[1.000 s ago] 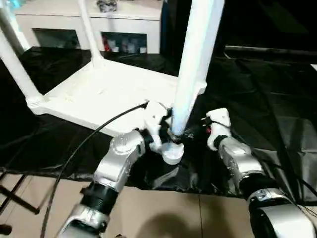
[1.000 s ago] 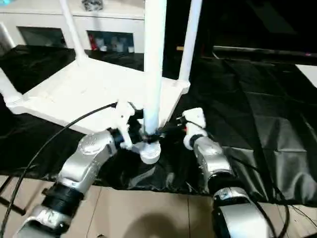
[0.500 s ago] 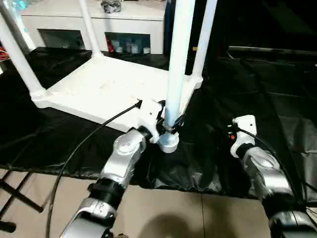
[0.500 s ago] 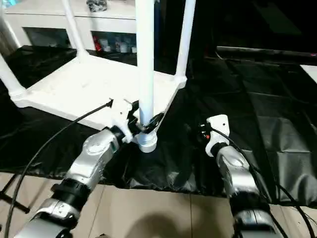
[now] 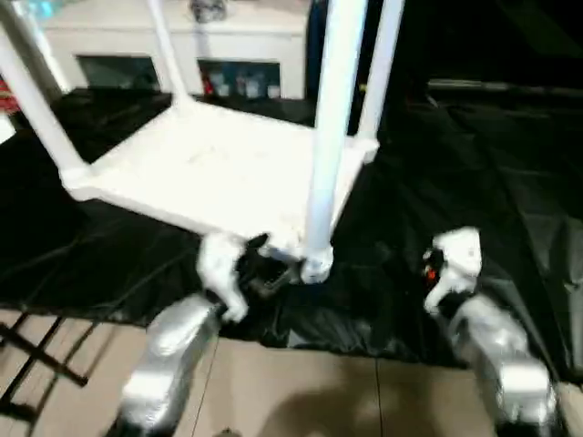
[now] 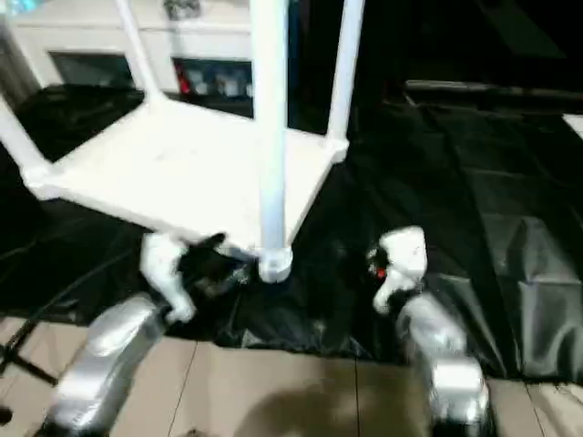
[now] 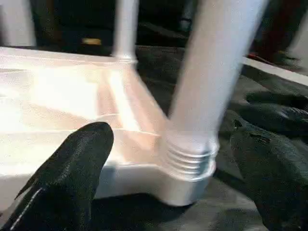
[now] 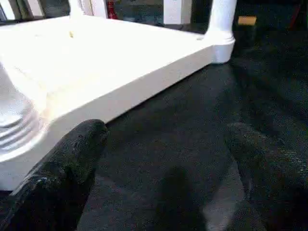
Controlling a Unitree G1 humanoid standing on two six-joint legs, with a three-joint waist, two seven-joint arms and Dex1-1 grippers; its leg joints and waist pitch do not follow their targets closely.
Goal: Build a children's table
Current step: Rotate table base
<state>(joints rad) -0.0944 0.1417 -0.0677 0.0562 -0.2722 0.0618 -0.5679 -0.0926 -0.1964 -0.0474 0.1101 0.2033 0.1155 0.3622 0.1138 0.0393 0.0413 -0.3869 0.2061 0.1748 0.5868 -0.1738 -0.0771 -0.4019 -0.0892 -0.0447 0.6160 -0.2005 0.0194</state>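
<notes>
The small white plastic children's table (image 5: 214,168) lies upside down on black sheeting (image 5: 474,155), seemingly with all four legs socketed. Beside its nearest leg (image 5: 330,137), the left gripper (image 7: 168,173) and right gripper (image 8: 163,168) are open, empty; turning it upright is left.

Indoor room, looks like a staged lab or demo space: tiled floor (image 5: 301,382) with black plastic sheeting (image 5: 474,155) spread over a raised table top as a work area. Behind the sheeting, a low white cabinet (image 5: 182,36) with open shelves holding small items. Black stand legs (image 5: 36,360) beside the sheeting.
</notes>
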